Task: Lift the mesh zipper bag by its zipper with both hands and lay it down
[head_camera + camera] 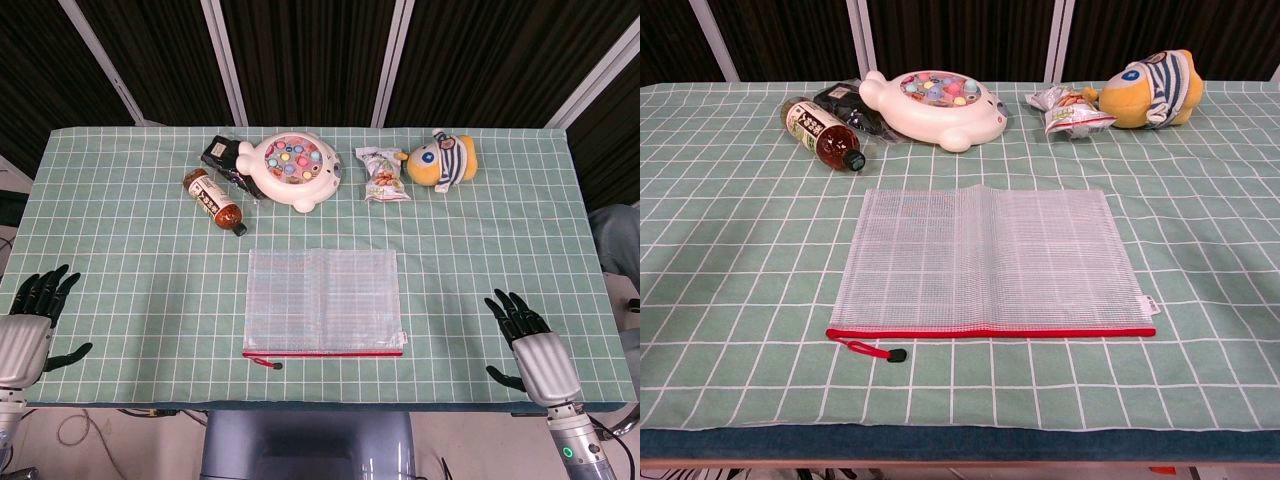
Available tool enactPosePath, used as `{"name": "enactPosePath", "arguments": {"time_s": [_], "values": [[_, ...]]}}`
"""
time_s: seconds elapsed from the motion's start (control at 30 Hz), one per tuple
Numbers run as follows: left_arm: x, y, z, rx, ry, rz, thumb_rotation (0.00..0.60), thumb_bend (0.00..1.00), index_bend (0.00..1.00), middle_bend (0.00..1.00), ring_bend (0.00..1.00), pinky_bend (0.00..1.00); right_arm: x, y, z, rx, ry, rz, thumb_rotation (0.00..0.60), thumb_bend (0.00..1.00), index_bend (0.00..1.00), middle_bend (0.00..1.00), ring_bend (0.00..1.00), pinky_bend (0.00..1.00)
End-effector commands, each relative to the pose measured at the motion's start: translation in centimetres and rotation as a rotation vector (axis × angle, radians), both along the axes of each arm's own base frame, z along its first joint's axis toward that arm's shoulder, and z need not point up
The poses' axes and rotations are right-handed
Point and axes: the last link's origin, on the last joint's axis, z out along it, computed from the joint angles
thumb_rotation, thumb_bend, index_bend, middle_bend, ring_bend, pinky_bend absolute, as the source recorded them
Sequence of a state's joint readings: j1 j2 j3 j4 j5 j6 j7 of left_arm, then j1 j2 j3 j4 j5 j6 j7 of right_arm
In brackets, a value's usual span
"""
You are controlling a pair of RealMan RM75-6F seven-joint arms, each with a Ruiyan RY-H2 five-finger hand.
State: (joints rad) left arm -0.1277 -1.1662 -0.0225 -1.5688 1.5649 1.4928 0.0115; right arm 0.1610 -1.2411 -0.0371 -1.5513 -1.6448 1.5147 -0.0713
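Bag: the mesh bag [322,298] lies flat in the middle of the table [120,250], with its red zipper [990,332] along the edge closest to me.
Pull cord: the small red cord [868,349] hangs out at the left end of the zipper, lying on the cloth.
Left hand: my left hand [32,325] hovers at the left table edge, fingers spread apart, holding nothing, well apart from the bag.
Right hand: my right hand [530,340] is at the right table edge, also spread and empty.
Step in hand: I judge the lift is not yet begun; first I must bring both hands to the zipper.
How to do it well: I want to pinch the zipper near its two ends, one hand on each side, so the bag hangs level. The mesh looks thin and floppy, so I should lift both hands evenly together.
Behind the bag: a bottle [214,199], a fishing toy [293,170], a snack packet [384,173] and a plush toy [444,161] stand far from my path.
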Motion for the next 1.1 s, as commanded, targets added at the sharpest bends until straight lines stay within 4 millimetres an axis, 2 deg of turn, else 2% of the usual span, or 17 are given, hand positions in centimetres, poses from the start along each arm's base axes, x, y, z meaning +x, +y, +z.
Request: {"name": "enactPosePath", "arguments": {"time_s": [0.03, 0.33, 0.43, 0.53, 0.6, 0.63, 0.7, 0.8, 0.9, 1.1], "values": [[0.0, 0.0, 0.0, 0.0, 0.0, 0.001, 0.6, 0.05, 0.0, 0.0, 0.0, 0.0, 0.0, 0.0, 0.0, 0.0, -0.001, -0.001, 0.6, 0.14, 0.0, 0.0, 0.0, 0.24], [0.0, 0.1, -0.1, 0.005, -0.01, 0.01, 0.6, 0.05, 0.0, 0.0, 0.0, 0.0, 0.8, -0.2, 0.3, 0.004, -0.048, -0.004, 0.6, 0.14, 0.0, 0.0, 0.0, 0.24], [0.0, 0.2, -0.1, 0.005, -0.016, 0.017, 0.6, 0.05, 0.0, 0.0, 0.0, 0.0, 1.7, -0.6, 0.3, 0.024, -0.077, -0.005, 0.6, 0.14, 0.0, 0.05, 0.08, 0.3], [-0.1, 0.3, -0.1, 0.003, -0.02, 0.022, 0.6, 0.05, 0.0, 0.0, 0.0, 0.0, 3.2, -1.3, 0.2, 0.041, -0.122, 0.006, 0.6, 0.16, 0.0, 0.27, 0.31, 0.49], [-0.1, 0.3, -0.1, 0.004, -0.024, 0.024, 0.6, 0.05, 0.0, 0.0, 0.0, 0.0, 4.8, -2.2, -0.1, 0.058, -0.162, 0.018, 0.6, 0.18, 0.0, 0.49, 0.54, 0.63], [-0.1, 0.3, 0.0, 0.005, -0.026, 0.024, 0.6, 0.05, 0.0, 0.0, 0.0, 0.0, 5.6, -2.6, -0.3, 0.069, -0.178, 0.026, 0.6, 0.19, 0.01, 0.56, 0.6, 0.67], [-0.1, 0.3, 0.0, 0.006, -0.031, 0.024, 0.6, 0.05, 0.0, 0.0, 0.0, 0.0, 7.5, -3.4, -0.9, 0.102, -0.206, 0.049, 0.6, 0.22, 0.06, 0.73, 0.77, 0.78], [-0.1, 0.4, 0.1, 0.005, -0.035, 0.027, 0.6, 0.05, 0.0, 0.0, 0.0, 0.0, 10.7, -4.7, -2.0, 0.151, -0.228, 0.091, 0.6, 0.24, 0.16, 0.9, 0.92, 0.89], [-0.1, 0.5, 0.1, 0.002, -0.038, 0.031, 0.6, 0.05, 0.0, 0.0, 0.0, 0.0, 13.7, -5.5, -3.6, 0.203, -0.236, 0.128, 0.6, 0.26, 0.25, 0.99, 0.99, 0.96], [-0.2, 0.6, 0.1, 0.0, -0.045, 0.035, 0.6, 0.05, 0.0, 0.0, 0.0, 0.0, 18.5, -6.2, -7.6, 0.346, -0.246, 0.146, 0.6, 0.28, 0.37, 1.0, 1.0, 1.0]]}}
